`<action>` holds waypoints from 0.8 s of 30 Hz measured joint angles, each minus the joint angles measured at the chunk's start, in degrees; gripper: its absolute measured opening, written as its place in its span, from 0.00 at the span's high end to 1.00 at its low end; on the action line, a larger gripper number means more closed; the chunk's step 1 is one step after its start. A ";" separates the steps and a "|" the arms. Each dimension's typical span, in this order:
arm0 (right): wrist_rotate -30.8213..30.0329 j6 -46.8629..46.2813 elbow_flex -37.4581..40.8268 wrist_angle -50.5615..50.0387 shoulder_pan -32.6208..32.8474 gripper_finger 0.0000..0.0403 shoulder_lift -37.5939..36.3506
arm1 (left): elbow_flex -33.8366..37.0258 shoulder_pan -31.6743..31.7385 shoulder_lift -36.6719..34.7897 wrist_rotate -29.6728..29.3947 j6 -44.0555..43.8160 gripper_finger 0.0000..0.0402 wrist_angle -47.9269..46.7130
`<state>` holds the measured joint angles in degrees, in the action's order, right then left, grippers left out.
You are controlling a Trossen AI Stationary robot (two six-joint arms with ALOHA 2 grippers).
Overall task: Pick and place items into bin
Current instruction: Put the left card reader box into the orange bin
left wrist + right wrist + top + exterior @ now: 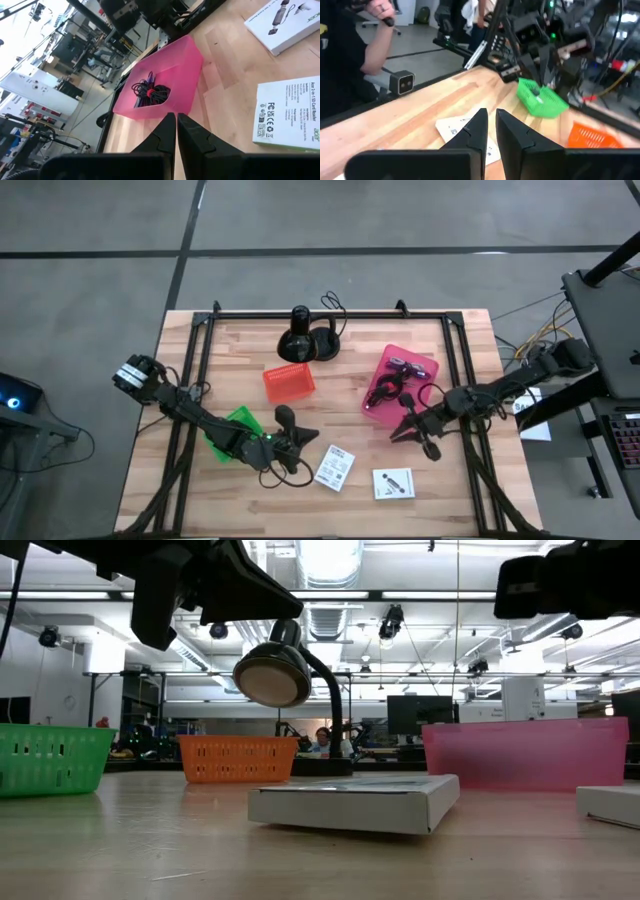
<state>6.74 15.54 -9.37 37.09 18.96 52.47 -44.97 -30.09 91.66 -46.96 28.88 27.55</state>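
Observation:
Two white printed cards point(335, 468) point(393, 482) lie flat near the table's near edge. They also show in the left wrist view, as one card point(290, 115) and another card point(285, 22). A black coiled cable point(150, 95) and a purple strap point(150, 79) lie inside the pink bin point(372, 395). My left gripper point(300, 432) point(176, 127) hovers shut and empty beside the green bin point(232, 420), left of the cards. My right gripper point(398, 435) point(491, 125) hovers shut and empty at the pink bin's near corner, pointing toward the cards. The smaller items do not show.
An orange bin point(288, 382) sits mid-table. The black round-based stand point(305, 340) with its cord stands at the far edge. Black frame rails run along the table's sides. A person point(350, 50) stands beyond the table. Bare wood lies between the bins and around the cards.

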 joint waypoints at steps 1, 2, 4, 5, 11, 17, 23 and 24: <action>-0.51 -1.10 -0.43 -0.10 0.02 0.94 0.82 | 0.00 0.01 0.00 0.01 0.01 1.00 0.04; -0.85 -2.44 -1.05 -0.10 -0.01 0.95 2.02 | 0.00 0.04 0.00 0.01 0.02 1.00 0.13; -1.08 -4.22 -2.76 -0.48 -0.11 0.97 5.15 | 0.00 0.09 0.00 0.02 0.02 1.00 0.32; -1.16 -4.34 -3.71 -0.63 -0.11 0.97 7.10 | 0.00 0.09 0.00 0.02 0.02 1.00 0.36; -1.08 -0.83 -10.68 -0.85 -0.09 0.98 20.70 | 0.00 0.09 0.00 0.02 0.02 1.00 0.44; -0.89 0.61 -16.40 -1.27 -1.09 0.91 30.60 | 0.00 0.00 0.00 0.04 0.02 1.00 0.24; 1.46 -2.82 -22.69 -13.36 -3.15 0.71 35.57 | 0.00 0.00 0.00 0.07 0.02 1.00 0.09; 2.63 -2.81 -23.59 -15.27 -3.28 0.67 36.31 | 0.00 0.00 0.00 0.07 0.00 1.00 0.07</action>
<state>9.37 12.73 -32.96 21.81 15.69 88.78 -44.97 -30.09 91.66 -46.89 28.88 27.62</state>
